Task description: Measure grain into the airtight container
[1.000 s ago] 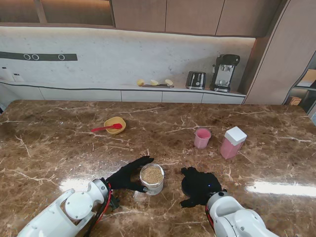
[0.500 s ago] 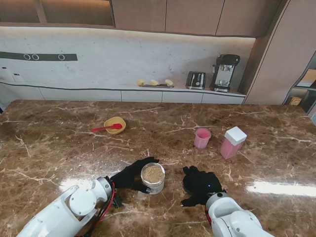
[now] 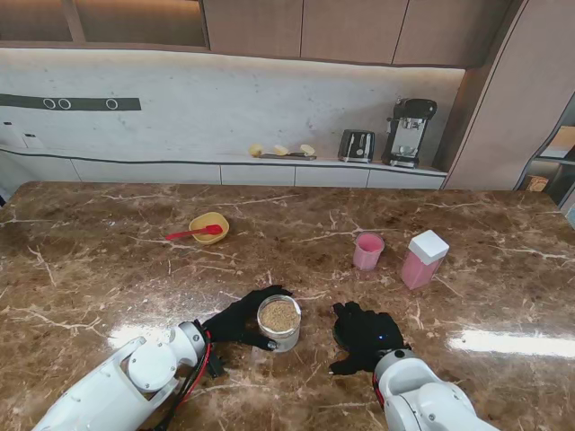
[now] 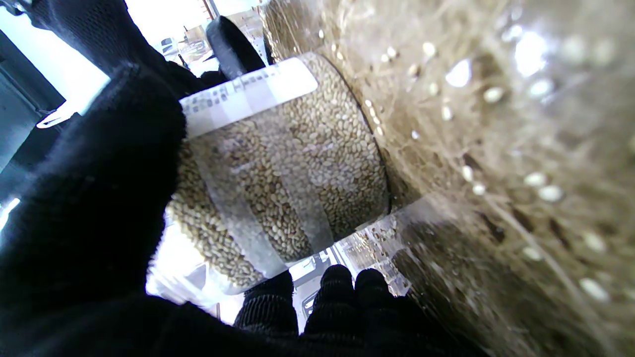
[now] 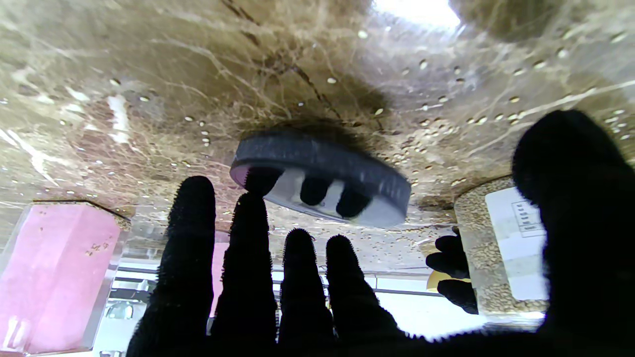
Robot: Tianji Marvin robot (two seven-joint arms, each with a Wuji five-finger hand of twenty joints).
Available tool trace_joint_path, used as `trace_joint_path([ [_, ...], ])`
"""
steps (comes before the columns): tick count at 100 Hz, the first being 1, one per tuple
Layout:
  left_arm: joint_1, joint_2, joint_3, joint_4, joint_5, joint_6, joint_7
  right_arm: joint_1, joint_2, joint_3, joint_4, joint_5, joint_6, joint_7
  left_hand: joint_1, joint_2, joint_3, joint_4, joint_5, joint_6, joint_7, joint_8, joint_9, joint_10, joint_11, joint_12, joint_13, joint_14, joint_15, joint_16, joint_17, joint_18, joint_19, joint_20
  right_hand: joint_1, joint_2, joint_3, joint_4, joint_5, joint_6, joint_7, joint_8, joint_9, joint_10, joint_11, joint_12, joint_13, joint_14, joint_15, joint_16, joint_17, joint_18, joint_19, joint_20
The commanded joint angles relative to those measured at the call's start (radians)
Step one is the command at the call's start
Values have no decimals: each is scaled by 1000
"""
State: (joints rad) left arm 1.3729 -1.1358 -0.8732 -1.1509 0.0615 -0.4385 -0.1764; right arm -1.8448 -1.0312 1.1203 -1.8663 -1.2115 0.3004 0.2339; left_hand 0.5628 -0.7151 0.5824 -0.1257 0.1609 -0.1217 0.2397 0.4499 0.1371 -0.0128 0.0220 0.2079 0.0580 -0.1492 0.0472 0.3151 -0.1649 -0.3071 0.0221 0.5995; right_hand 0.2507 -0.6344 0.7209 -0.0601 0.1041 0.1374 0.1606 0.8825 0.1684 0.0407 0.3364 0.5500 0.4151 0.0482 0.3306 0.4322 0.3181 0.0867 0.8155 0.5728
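An open glass jar of grain [image 3: 279,321] stands near me, left of centre. My left hand [image 3: 235,321] is open around it; the left wrist view has the thumb [image 4: 99,188] on one side of the jar [image 4: 287,168] and the fingers [image 4: 342,292] on the other. My right hand [image 3: 362,334] hovers open, fingers spread, over a dark grey lid [image 5: 322,173] that lies on the table and is hidden under the hand in the stand view. Farther off on the right stand a pink cup [image 3: 368,250] and a pink container with a white lid [image 3: 423,259].
A yellow bowl [image 3: 209,227] with a red spoon lies farther away on the left. Loose grains are scattered on the marble top [image 5: 421,64] around the lid. A counter with a toaster [image 3: 357,145] and coffee machine runs along the back wall.
My left hand has slid right and stays open around the grain jar, which shifted slightly right. The right hand moved a little away from me and stays over the lid.
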Motion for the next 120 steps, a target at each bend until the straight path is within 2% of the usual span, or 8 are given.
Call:
trace_joint_path([
  [1,28,-4,12,38,7,21,-6,-21,-1,-4,3,-12,-10,9,2,-3,9,-6,-36,-43,-148,18,-26,6,-26,-7,-25,229,-13,0,94,375,126,-4,-5,-4,-16,24,-20,-5,8,24,-10,9,16,8,10,-30,35,38,7,-4,4,31],
  [19,30,-5,6,33,10,23,0,-30,-1,-5,-1,-39,-16,-7,4,12,-3,-4,-38,-36,-164,20,-25,6,-24,-1,-25,227,-10,8,91,376,138,11,0,-5,-15,24,-21,-7,13,29,-8,6,32,6,11,-39,58,47,10,-16,14,35],
  [31,25,-5,8,36,13,21,2,-34,-3,-5,-2,-53,-13,-25,8,13,-12,-1,-39,-34,-181,20,-23,7,-20,7,-25,230,-8,16,88,381,147,24,-1,-4,-17,23,-22,-10,14,29,-13,3,34,2,-50,-47,47,45,-42,-40,-10,29],
  [48,18,-2,16,41,14,26,-11,-35,-5,1,-3,-63,-4,-43,13,14,-18,1,-39,-30,-196,19,-25,7,-19,18,-27,235,-10,18,86,382,147,31,-11,-4,-13,23,-23,-17,-7,19,-21,3,-13,-21,-192,-56,43,40,-180,-62,-99,18],
  [68,15,-4,24,50,17,26,-10,-25,-3,-2,5,-66,2,-14,26,22,-17,6,-28,-22,-206,13,-25,6,-24,15,-25,230,-11,19,86,384,143,33,-16,-4,-9,22,-16,-19,-34,1,-25,11,-71,-34,-218,-37,6,-1,-203,-50,-144,25],
  [99,20,0,22,41,24,36,-14,11,2,-22,46,-44,22,36,51,45,-20,18,3,-41,19,45,-23,5,-20,24,-25,234,-10,22,88,389,135,31,1,-4,-17,20,0,-16,-82,-48,-17,35,-100,-53,-116,16,-37,-35,-92,-3,-107,34],
  [112,22,-1,22,41,25,37,-10,20,4,-29,57,-49,20,47,51,47,-13,19,0,-44,68,43,-23,6,-18,31,-26,240,-9,26,87,392,137,34,37,-2,-40,19,-9,-16,-9,19,0,15,4,-13,4,-11,40,25,9,-12,-13,45],
  [120,21,-2,22,42,25,35,-8,25,5,-32,64,-61,18,53,51,48,-12,19,-3,-44,73,39,-23,7,-18,31,-26,238,-8,28,87,393,140,37,84,-6,-59,17,6,-23,21,27,22,2,52,7,48,-36,101,69,60,-26,31,44],
])
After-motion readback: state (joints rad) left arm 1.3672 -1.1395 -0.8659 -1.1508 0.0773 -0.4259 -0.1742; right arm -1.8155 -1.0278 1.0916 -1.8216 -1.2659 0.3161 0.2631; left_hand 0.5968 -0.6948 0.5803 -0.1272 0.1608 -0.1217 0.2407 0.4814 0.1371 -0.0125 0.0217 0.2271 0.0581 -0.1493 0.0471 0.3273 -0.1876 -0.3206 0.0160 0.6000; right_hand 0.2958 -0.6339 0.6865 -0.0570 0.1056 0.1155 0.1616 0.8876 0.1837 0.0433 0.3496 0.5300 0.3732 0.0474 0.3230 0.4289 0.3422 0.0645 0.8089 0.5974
